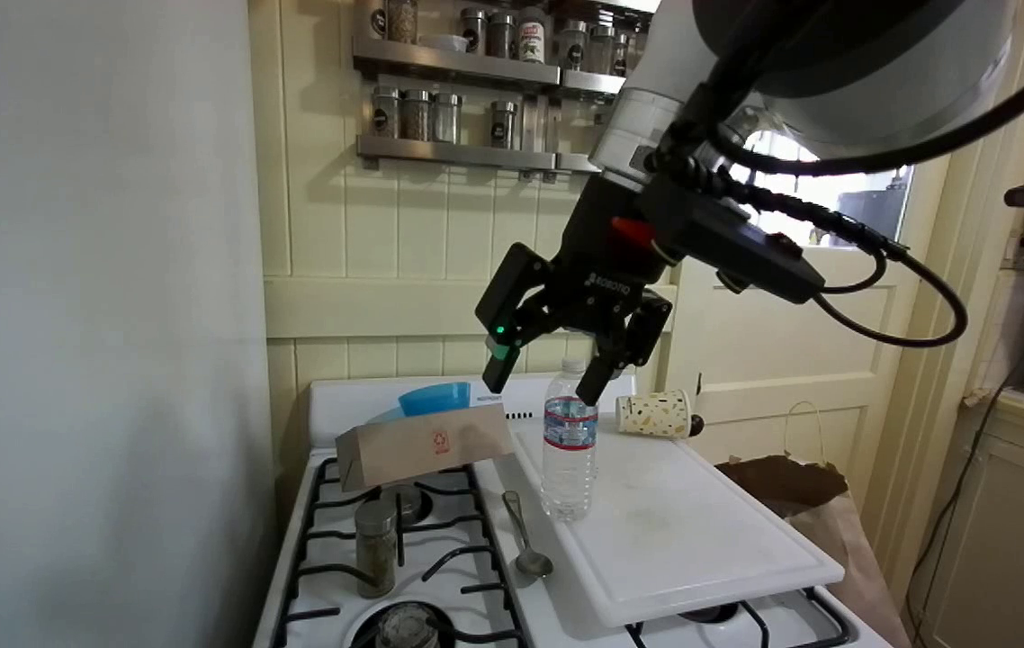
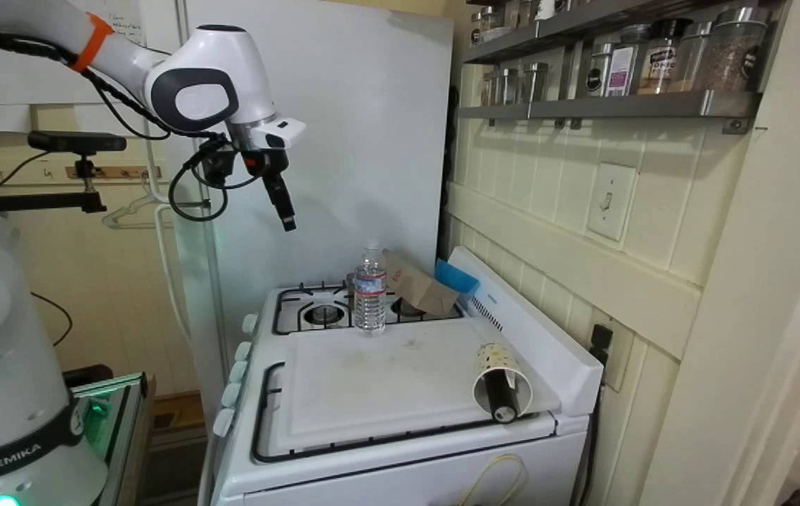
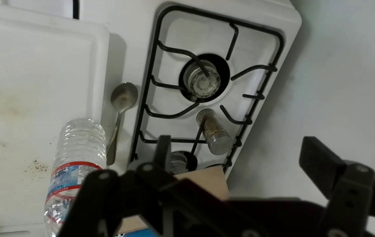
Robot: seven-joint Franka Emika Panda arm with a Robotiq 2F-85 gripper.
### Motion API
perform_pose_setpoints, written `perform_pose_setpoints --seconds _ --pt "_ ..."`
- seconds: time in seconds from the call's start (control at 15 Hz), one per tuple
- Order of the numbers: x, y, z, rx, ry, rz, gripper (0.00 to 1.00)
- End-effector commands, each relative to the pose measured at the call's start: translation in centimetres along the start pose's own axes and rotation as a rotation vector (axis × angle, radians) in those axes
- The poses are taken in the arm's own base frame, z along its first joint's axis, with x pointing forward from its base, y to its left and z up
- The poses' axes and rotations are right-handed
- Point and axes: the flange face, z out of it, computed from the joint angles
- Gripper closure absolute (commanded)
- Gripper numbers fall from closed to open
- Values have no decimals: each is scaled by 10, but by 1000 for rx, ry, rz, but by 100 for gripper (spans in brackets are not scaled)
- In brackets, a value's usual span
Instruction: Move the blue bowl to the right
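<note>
The blue bowl (image 1: 436,399) is at the back of the stove, behind a brown cardboard box (image 1: 431,443), which hides its lower part. In an exterior view the bowl (image 2: 456,278) appears tilted, close to the stove's back panel. Only a sliver of the bowl (image 3: 140,233) shows at the bottom edge of the wrist view; my gripper hides the rest. My gripper (image 1: 548,376) is open and empty, in the air above the stove; it also shows in the other views (image 2: 289,223) (image 3: 238,154). It is apart from the bowl.
A water bottle (image 1: 569,477) stands upright at the edge of a white cutting board (image 1: 701,531). A spoon (image 1: 525,544) lies beside the board. A spice jar (image 1: 376,549) stands among the burner grates. A patterned paper cup (image 2: 495,358) lies on its side. Spice shelves (image 1: 453,151) hang behind.
</note>
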Motion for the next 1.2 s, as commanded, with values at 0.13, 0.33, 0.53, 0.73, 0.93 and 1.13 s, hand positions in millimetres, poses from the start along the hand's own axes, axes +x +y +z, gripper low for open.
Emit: perform_pose_setpoints --seconds 0.13,0.33,0.53,0.73,0.93,1.13 --pt "0 0 -1 -1 -1 0 0" --pt "45 7 -24 -35 219 99 0" --pt "97 25 -53 -36 390 187 0" --pt "154 62 -67 -90 473 335 0" --pt "206 88 -69 -141 466 510 0" --pt "243 102 -62 -195 445 665 0"
